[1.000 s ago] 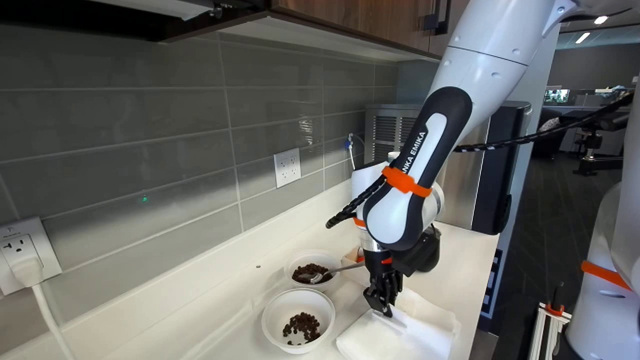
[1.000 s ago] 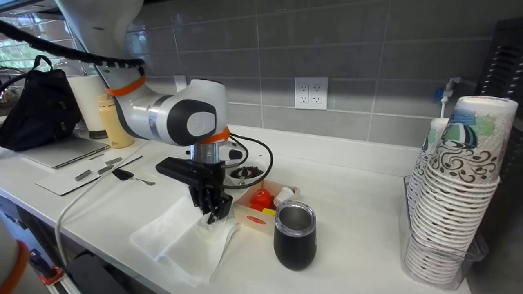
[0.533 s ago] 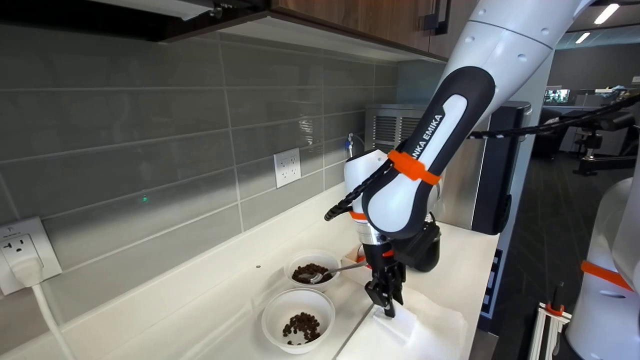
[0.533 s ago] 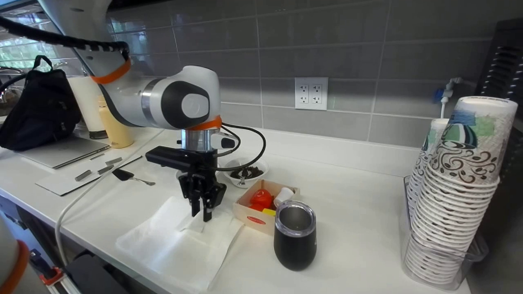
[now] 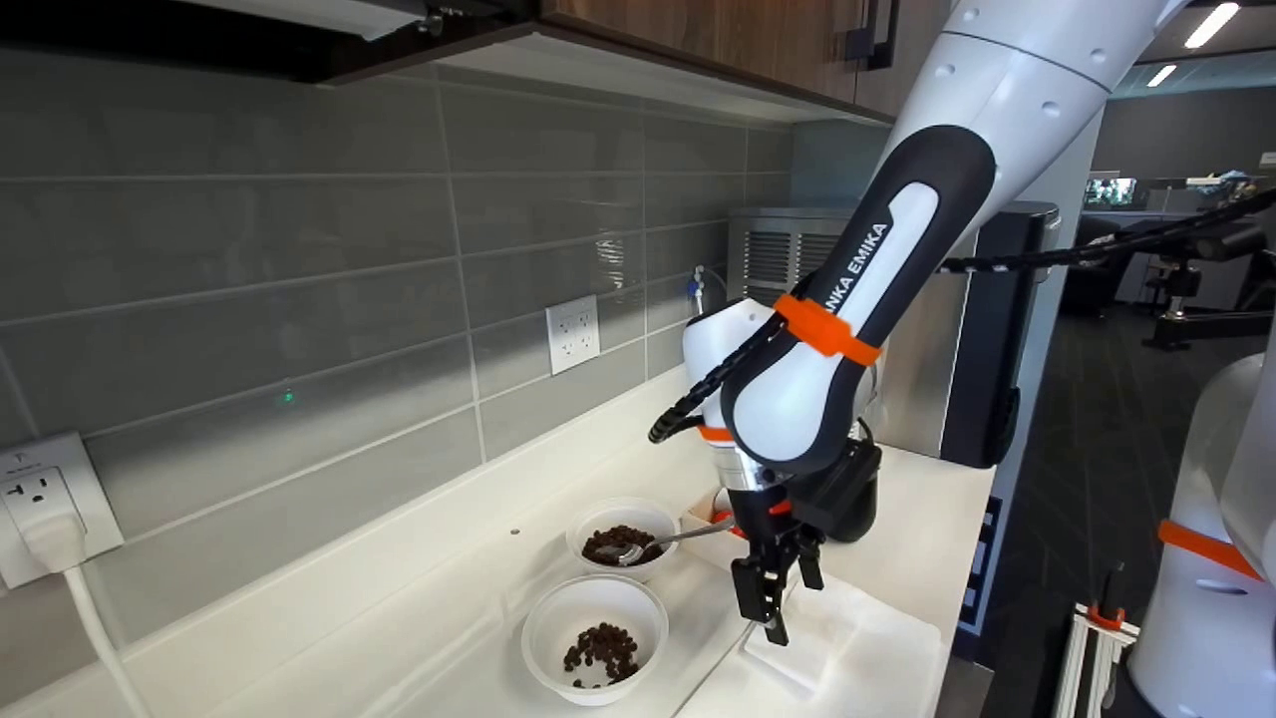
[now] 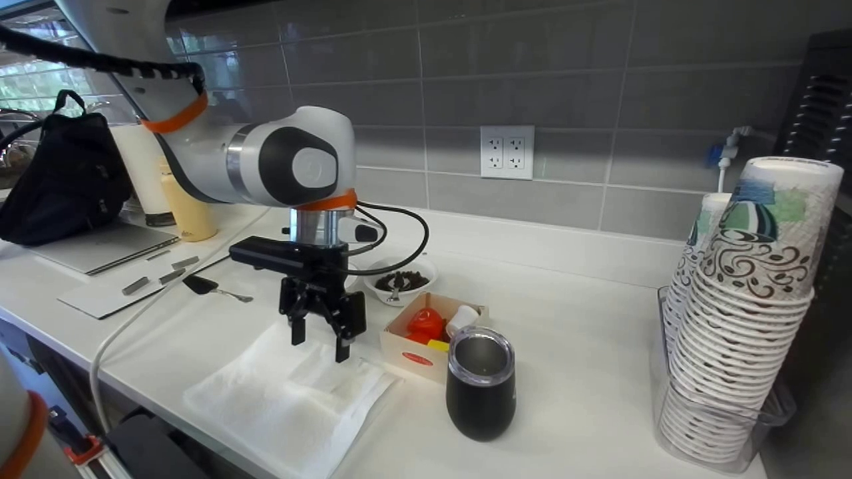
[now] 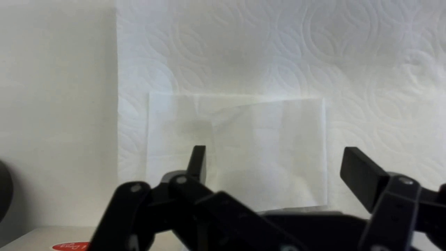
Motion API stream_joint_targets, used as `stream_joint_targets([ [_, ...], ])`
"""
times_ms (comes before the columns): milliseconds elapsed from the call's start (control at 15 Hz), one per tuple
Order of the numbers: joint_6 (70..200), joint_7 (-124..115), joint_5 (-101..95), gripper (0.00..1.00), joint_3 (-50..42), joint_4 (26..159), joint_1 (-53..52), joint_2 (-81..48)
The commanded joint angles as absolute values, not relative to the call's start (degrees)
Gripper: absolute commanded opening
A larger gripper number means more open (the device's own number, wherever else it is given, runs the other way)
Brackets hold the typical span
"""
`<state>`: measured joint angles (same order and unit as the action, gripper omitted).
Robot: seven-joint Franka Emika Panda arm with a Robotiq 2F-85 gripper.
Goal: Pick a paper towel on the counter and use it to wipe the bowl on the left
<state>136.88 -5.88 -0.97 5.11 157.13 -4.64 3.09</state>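
In an exterior view, left of the wide, shallow, round white bowl point(image 5: 573, 608), a white rectangular outlet point(image 5: 97, 499) with a white plug point(image 5: 54, 543) is fixed to the grey tiled wall point(image 5: 249, 229). The bowl stands upright on the long, smooth, off-white counter point(image 6: 572, 372); dark brown, round crumbs point(image 5: 603, 650) lie loose on its inner face. Just beyond the bowl and slightly right of it, a smaller round white bowl point(image 5: 596, 521) holds a heap of dark pieces and a metal spoon point(image 5: 688, 536), handle extending over the rim to the right; contact between the two bowls cannot be determined. Farther right, beyond the wide bowl, is an open, pale box point(image 6: 399, 349) holding red items point(image 6: 426, 322). Right of the wide bowl and apart from it, the black two-finger gripper point(image 5: 795, 606) points downward, jaws spread wide. Beneath the gripper, also right of the wide bowl, lies the thin, soft, white paper towel point(image 7: 251, 150), folded flat and roughly square; in the wrist view, most of it shows between the fingertips point(image 7: 359, 170). It rests on a larger, embossed, white paper sheet point(image 7: 244, 45). Farther right of and beyond the wide bowl, a black tumbler point(image 6: 482, 399) stands upright, with a tall steel-and-black appliance point(image 5: 932, 399) behind it.
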Motion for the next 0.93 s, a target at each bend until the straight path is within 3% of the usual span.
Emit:
stream_joint_targets([
  [0, 135.68, -6.49, -0.88, 1.00, 5.48, 157.10, -4.99, 3.19],
  [333, 136.99, -5.98, -0.64, 1.00, 5.53, 157.38, -4.99, 0.69],
  [400, 137.21, -5.89, -0.59, 0.96, 5.52, 157.41, -5.00, 0.33],
  [467, 137.46, -6.01, -0.73, 0.73, 5.52, 157.41, -5.00, -0.04],
  [600, 138.43, -6.21, -0.91, 0.67, 5.61, 157.41, -5.13, -0.90],
  [867, 140.97, -6.94, -1.25, 0.36, 5.88, 157.40, -5.60, -3.38],
])
